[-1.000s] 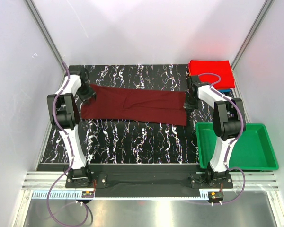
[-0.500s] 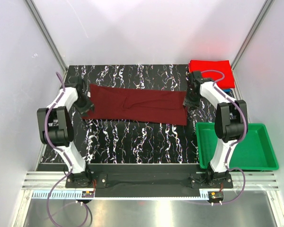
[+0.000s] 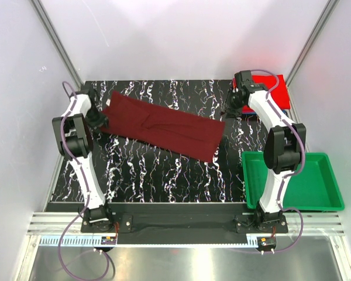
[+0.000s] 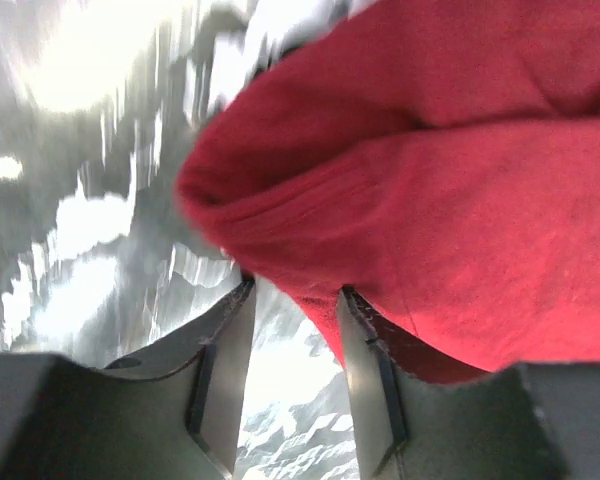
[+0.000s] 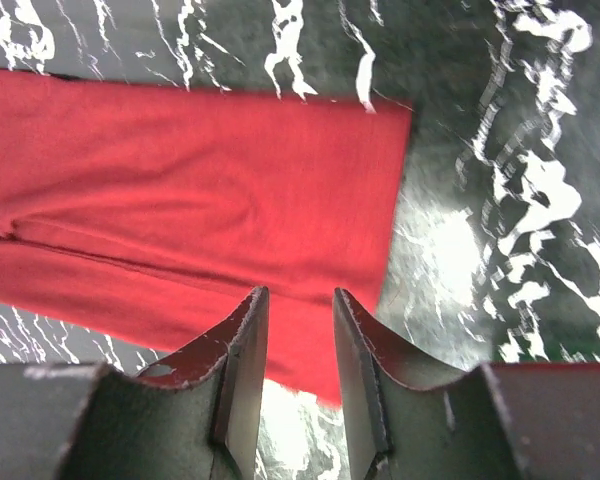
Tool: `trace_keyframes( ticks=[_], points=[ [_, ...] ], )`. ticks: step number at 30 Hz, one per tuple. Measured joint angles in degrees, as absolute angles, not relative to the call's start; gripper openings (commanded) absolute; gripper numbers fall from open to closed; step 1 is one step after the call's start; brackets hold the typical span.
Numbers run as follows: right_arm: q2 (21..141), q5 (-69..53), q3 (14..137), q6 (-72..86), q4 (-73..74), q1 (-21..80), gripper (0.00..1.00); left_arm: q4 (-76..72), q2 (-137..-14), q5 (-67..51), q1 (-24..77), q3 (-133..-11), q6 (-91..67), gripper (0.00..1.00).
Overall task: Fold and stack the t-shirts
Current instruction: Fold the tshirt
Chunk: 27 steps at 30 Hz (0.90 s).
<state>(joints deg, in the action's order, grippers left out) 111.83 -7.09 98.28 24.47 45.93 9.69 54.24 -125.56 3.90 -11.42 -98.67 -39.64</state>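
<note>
The left arm rises from its base at 6 o'clock toward 12, elbow folded high. Its wrist is turned so that the left tool sits low and points to about 5 o'clock. The fingers stand partly apart; whether the tips pinch anything cannot be told. The right arm stretches farther toward 12, its forearm angling to 11. The right tool faces about 7 o'clock, fingers parted with a clear gap.

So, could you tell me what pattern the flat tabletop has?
The tabletop is black with white marble-like veining; top external view.
</note>
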Motion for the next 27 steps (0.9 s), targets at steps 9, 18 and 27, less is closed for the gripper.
trace_keyframes(
  ticks=[9,18,27],
  points=[
    [126.0,-13.0,108.3,22.8,44.6,10.2,0.40,55.2,-136.2,4.5,-13.2,-120.8,-37.0,0.47],
    [134.7,-12.7,113.8,20.8,46.7,13.7,0.40,53.3,-124.9,4.9,-5.5,-113.9,-36.8,0.48],
    [131.7,-12.3,105.7,21.4,44.3,15.1,0.39,49.3,-125.4,0.2,-2.7,-114.9,-36.9,0.48]
  ],
)
